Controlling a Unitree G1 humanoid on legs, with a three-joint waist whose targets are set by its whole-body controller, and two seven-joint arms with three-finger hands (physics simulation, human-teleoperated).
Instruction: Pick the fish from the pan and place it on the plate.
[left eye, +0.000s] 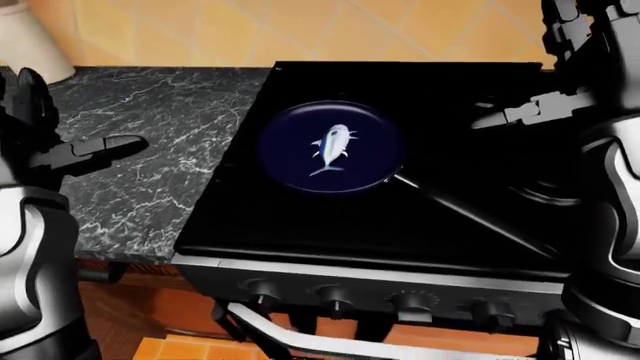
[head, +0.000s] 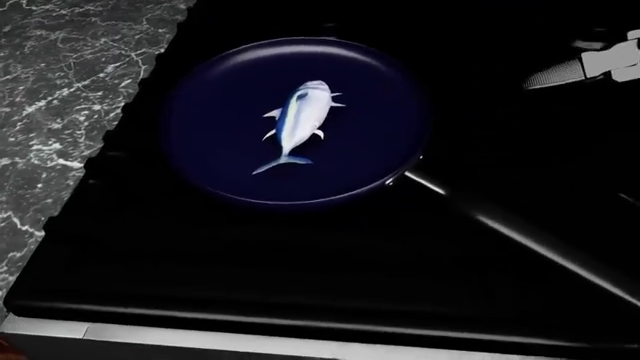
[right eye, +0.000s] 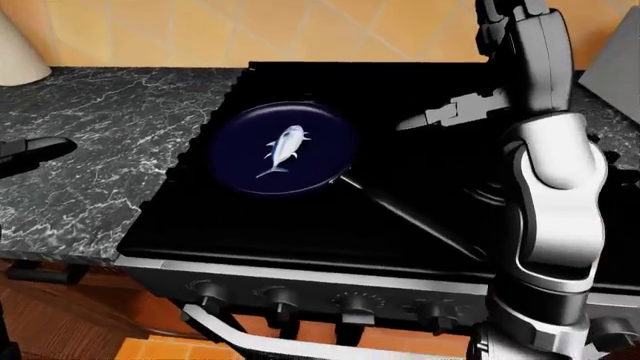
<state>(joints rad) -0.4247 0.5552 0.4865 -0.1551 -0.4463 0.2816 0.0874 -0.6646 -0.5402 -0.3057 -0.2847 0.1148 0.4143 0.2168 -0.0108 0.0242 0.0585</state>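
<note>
A small silver-blue fish (head: 295, 124) lies in the middle of a dark blue pan (head: 215, 142) on the black stove top (left eye: 300, 225). The pan's long handle (left eye: 470, 217) runs toward the lower right. In the left-eye view my left hand (left eye: 115, 146) hovers open over the marble counter, well left of the pan. My right hand (right eye: 415, 122) is open with fingers stretched out, above the stove to the right of the pan and apart from it. No plate shows in any view.
A grey marble counter (left eye: 150, 187) adjoins the stove on the left. A white object (left eye: 30, 45) stands at its top left against the tiled wall. Knobs (left eye: 335, 300) line the stove's lower edge above an oven handle (left eye: 300, 341).
</note>
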